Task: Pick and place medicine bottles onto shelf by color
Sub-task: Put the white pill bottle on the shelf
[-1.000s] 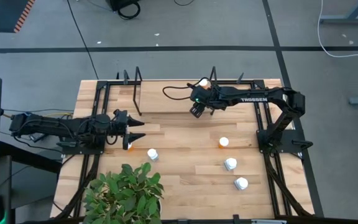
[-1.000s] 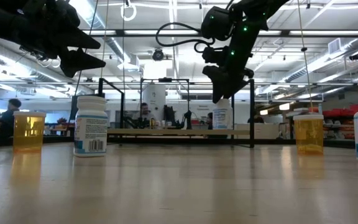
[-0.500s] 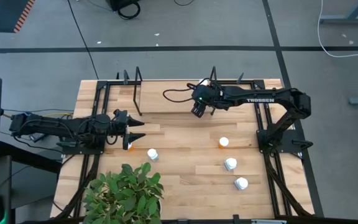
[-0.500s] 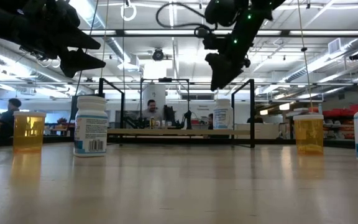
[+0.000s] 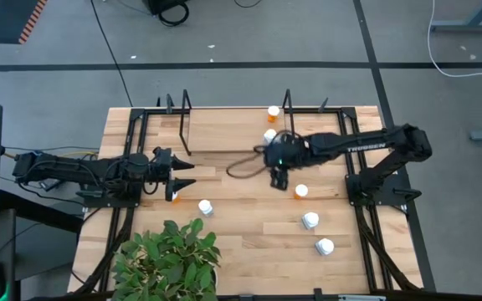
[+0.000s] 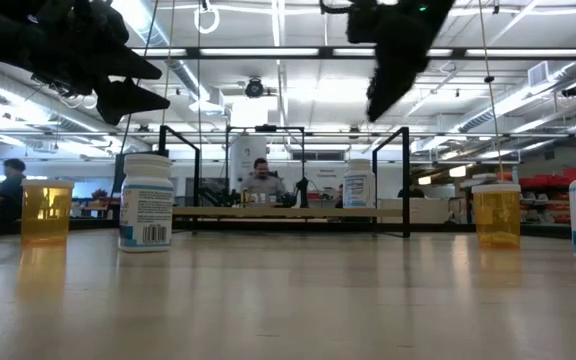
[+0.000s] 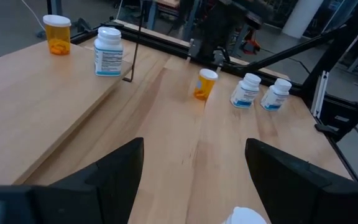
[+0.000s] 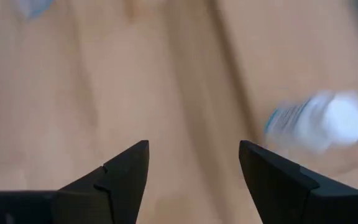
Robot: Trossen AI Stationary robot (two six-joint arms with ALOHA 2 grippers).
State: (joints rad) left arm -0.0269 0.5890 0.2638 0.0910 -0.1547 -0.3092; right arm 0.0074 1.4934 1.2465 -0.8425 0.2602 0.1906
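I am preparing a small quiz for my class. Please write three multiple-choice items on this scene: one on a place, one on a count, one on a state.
1. Where is the left gripper?
A. Over the table's left side
B. Over the shelf
C. Over the plant

2. How many bottles stand on the shelf?
A. One
B. Two
C. Four

3. How is the right gripper?
A. Shut on a bottle
B. Shut and empty
C. Open and empty

Key:
1 A, the high view shows it there.
2 B, one orange bottle and one white bottle.
3 C, its wrist view shows only bare wood between the spread fingers.
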